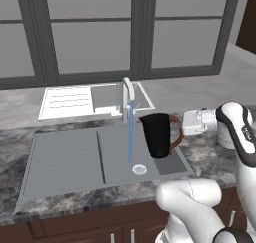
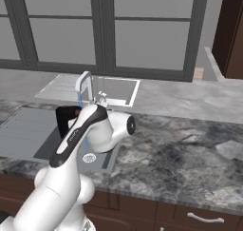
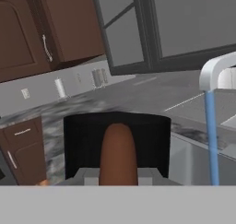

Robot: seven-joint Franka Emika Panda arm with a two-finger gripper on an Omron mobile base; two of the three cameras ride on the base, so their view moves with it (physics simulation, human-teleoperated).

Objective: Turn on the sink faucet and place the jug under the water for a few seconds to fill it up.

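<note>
The sink faucet (image 1: pixel 128 94) stands behind the sink (image 1: pixel 65 162) with the water (image 1: pixel 131 137) running as a thin blue stream down toward the round drain (image 1: pixel 139 169). The black jug (image 1: pixel 157 135) hangs upright over the basin just right of the stream, apart from it. My gripper (image 1: pixel 180 128) is shut on the jug's reddish-brown handle (image 1: pixel 175 133). In the hand view the jug (image 3: pixel 87 144) and its handle (image 3: pixel 118 151) are close in front, with the water (image 3: pixel 212 140) and faucet spout (image 3: pixel 216 71) to the right. In the right base view my arm partly hides the jug (image 2: pixel 63 120).
The white ridged shape behind the sink is the sink's reflection in the shiny backsplash. The ridged drainboard (image 1: pixel 62 159) takes the sink's left half. Marble counter (image 2: pixel 180 149) stretches to the right. Dark wooden cabinets (image 3: pixel 60 29) stand to one side.
</note>
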